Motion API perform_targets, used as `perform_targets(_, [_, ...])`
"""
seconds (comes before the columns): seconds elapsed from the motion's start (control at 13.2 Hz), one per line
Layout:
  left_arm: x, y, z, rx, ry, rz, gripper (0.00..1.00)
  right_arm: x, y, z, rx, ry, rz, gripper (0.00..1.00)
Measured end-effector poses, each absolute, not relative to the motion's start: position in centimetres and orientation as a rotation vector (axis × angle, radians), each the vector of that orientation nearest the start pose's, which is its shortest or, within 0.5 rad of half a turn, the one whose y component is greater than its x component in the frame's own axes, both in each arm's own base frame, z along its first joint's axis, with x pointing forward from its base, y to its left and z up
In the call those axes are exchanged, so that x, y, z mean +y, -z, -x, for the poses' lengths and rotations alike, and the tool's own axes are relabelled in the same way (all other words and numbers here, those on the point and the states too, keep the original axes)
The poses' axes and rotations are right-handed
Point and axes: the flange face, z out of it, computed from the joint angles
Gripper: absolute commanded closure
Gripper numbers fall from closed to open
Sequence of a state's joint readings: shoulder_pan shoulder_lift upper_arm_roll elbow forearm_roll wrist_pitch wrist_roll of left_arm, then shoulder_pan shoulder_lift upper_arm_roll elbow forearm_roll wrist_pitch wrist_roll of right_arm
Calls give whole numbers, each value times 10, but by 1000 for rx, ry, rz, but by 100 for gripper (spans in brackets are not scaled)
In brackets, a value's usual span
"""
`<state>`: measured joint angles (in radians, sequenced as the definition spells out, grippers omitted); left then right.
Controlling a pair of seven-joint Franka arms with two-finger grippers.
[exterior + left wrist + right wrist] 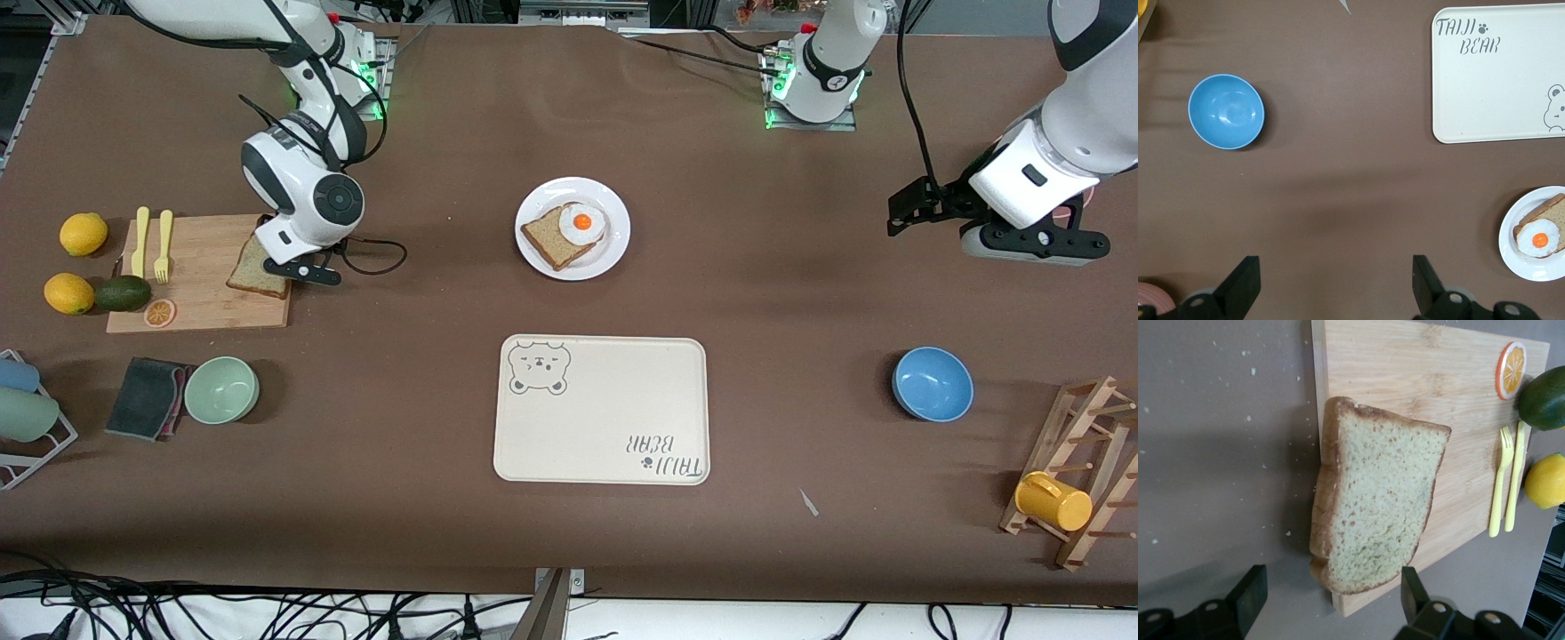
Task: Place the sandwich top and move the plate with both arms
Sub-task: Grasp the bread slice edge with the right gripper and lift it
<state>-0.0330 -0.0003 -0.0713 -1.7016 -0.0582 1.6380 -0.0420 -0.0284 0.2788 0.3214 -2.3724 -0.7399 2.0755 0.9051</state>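
Note:
The sandwich top (256, 269) (1378, 500), a light-brown bread slice, lies on the corner of a wooden cutting board (200, 267), overhanging its edge. My right gripper (298, 267) (1331, 587) hangs low over that slice, open, one finger on each side of the slice's end, not gripping it. The white plate (613, 209) (1511, 247) sits mid-table with a toast slice (547, 238) and a fried egg (582, 222) on it. My left gripper (1031, 244) (1336, 267) waits open over bare table at the left arm's end.
The beige bear tray (605, 444) lies nearer the front camera than the plate. A blue bowl (932, 383) and a wooden rack with a yellow mug (1053, 500) are at the left arm's end. Lemons (83, 234), an avocado (122, 292), a green bowl (221, 389) and a cloth (147, 397) are beside the board; yellow cutlery lies on it.

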Motion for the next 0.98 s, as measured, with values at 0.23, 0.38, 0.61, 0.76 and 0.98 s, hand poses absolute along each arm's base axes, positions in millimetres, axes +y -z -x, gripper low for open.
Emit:
perform_targets(0.23, [-64, -569, -551, 90, -108, 3192, 0, 100, -174, -435, -46, 219, -2445, 16])
perform_targets(0.38, [-64, -569, -551, 90, -108, 3192, 0, 99, -165, -432, -54, 211, -2429, 17])
perform_targets(0.61, [-64, -569, -551, 90, -108, 3192, 0, 98, -164, -432, -59, 208, -2426, 21])
perform_targets(0.76, [-64, -569, -551, 90, -108, 3192, 0, 97, -164, -433, -62, 209, -2424, 23])
perform_targets(0.98, [-64, -569, -551, 90, -108, 3192, 0, 91, -163, -433, -76, 217, -2419, 24])
